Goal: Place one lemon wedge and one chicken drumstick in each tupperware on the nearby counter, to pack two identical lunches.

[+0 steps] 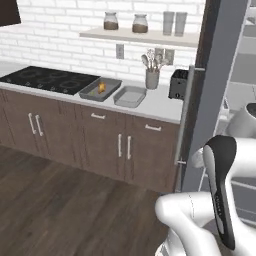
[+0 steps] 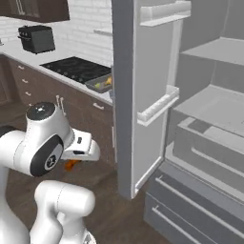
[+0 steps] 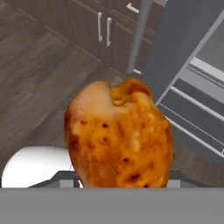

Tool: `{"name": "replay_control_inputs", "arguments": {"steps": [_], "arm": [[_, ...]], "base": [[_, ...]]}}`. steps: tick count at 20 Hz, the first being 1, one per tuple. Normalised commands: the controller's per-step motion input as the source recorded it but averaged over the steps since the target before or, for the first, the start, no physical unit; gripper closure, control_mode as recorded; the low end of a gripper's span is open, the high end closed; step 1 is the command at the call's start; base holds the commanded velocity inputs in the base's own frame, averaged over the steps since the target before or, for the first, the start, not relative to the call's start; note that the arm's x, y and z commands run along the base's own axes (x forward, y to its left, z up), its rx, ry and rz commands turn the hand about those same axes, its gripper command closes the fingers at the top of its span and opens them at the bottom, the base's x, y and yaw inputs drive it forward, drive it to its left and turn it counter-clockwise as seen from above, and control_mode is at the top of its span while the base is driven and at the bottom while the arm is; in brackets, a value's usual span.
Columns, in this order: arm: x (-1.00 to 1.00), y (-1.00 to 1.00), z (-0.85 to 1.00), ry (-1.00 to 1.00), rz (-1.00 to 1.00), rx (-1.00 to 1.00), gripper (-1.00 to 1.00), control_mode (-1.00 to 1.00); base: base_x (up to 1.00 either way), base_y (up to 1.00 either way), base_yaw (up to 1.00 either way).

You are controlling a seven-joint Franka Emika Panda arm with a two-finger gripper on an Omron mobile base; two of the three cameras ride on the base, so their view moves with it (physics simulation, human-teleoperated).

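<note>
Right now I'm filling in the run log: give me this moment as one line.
pincer: shut on golden-orange roasted chicken drumstick | darker grey tupperware tray: holds food | lighter grey tupperware tray: empty | fridge door: open

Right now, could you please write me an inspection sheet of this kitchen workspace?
Surface: pale counter over brown cabinets, with a black hob set in.
Job's things: darker tray beside the hob holds an orange piece and something small and yellow; lighter tray beside it looks empty. One drumstick is in the gripper.
Clutter: utensil holder and black toaster on the counter; jars and cups on the wall shelf.
Grippers: gripper shut on the drumstick, low over the wooden floor.
Cables: nothing seen.
Surroundings: fridge door stands open, shelves look bare.
</note>
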Motion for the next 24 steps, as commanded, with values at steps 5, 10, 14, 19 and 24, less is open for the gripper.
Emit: {"name": "replay_control_inputs", "arguments": {"steps": [5, 10, 14, 19, 24], "arm": [[0.00, 0.00, 0.00, 0.00, 0.00, 0.00, 1.00, 1.00], [0.00, 0.00, 0.00, 0.00, 0.00, 0.00, 1.00, 1.00], [0.00, 0.00, 0.00, 0.00, 0.00, 0.00, 1.00, 1.00], [0.00, 0.00, 0.00, 0.00, 0.00, 0.00, 1.00, 1.00], [0.00, 0.00, 0.00, 0.00, 0.00, 0.00, 1.00, 1.00]], "base": [[0.64, 0.94, 0.29], [1.00, 0.37, 0.04], [1.00, 0.07, 0.01], [1.00, -0.01, -0.01], [1.00, 0.08, -0.22]]}}
